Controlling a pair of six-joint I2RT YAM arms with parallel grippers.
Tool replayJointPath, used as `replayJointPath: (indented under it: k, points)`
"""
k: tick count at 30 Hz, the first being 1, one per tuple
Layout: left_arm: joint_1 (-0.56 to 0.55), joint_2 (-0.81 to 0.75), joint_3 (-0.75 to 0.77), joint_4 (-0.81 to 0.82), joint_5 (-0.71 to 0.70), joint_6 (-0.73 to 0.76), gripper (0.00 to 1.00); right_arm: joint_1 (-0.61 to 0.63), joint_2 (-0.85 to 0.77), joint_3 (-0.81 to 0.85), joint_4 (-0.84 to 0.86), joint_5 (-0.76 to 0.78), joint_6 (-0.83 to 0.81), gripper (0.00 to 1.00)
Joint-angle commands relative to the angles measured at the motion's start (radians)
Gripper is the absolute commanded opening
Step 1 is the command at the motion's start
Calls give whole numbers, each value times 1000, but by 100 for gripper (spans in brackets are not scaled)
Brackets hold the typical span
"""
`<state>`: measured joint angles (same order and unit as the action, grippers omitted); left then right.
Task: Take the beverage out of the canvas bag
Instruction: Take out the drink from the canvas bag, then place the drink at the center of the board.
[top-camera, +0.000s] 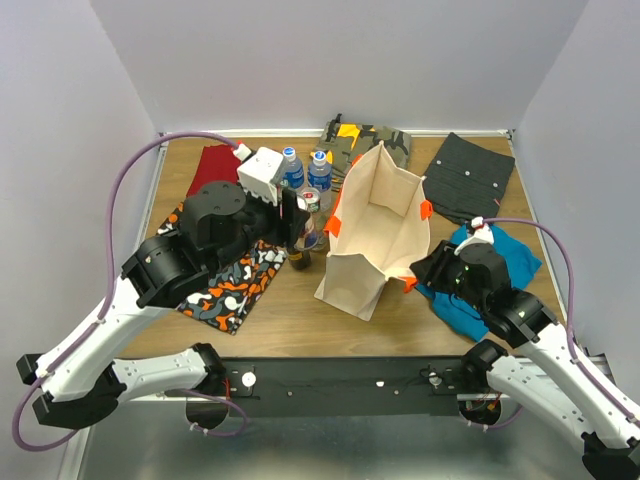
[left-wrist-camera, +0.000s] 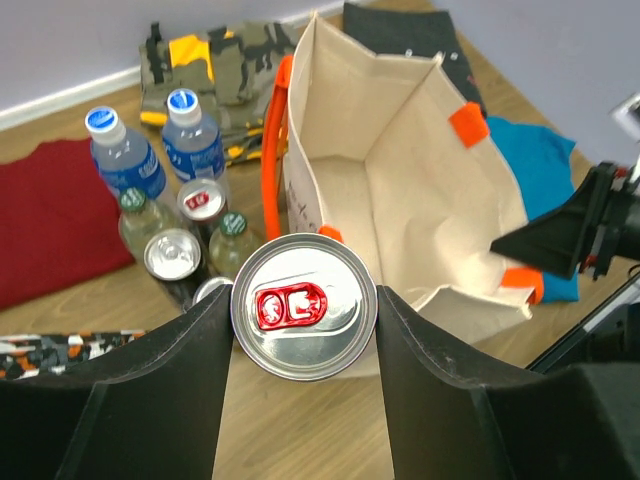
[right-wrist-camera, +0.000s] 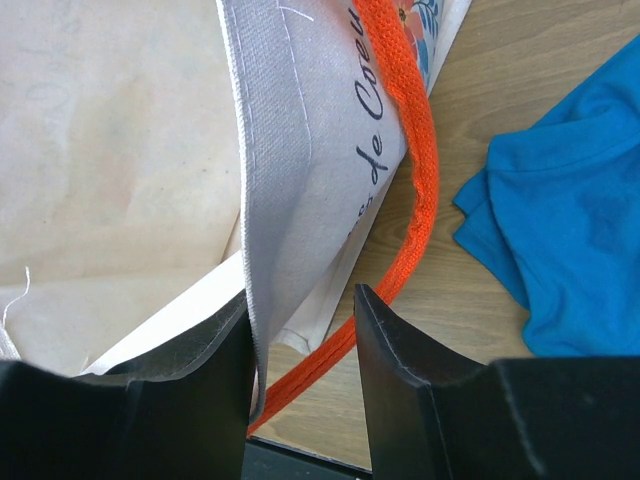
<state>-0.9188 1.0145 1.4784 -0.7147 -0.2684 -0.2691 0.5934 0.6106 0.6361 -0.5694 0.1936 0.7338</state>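
left gripper (left-wrist-camera: 303, 330) clamps an upright can (left-wrist-camera: 303, 305), bag (top-camera: 385, 215) at its three o'clock; right gripper (right-wrist-camera: 300, 330) is open around the bag's wall, above the counter (top-camera: 300, 315).

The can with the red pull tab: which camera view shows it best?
The left wrist view: the can fills the centre, its top and red tab clear between the left gripper fingers. The top external view shows only a dark sliver beside the arm. The right wrist view does not show it.
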Motion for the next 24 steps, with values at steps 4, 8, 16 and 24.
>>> replayJointPath:
  k: [4, 8, 16, 24]
  points:
    - [-8, -60, -81, 32, -34, -36, 0, -4, 3, -10, -18, 6, -5, 50]
    - [-8, -60, -128, 29, -40, -59, 0, -4, 6, -10, -18, 4, -4, 50]
    - [-8, -70, -280, 101, -38, -120, 0, -4, 11, -10, -17, 4, -5, 50]
    - [-8, -36, -394, 190, -22, -151, 0, -4, 17, -12, -17, 4, -5, 50]
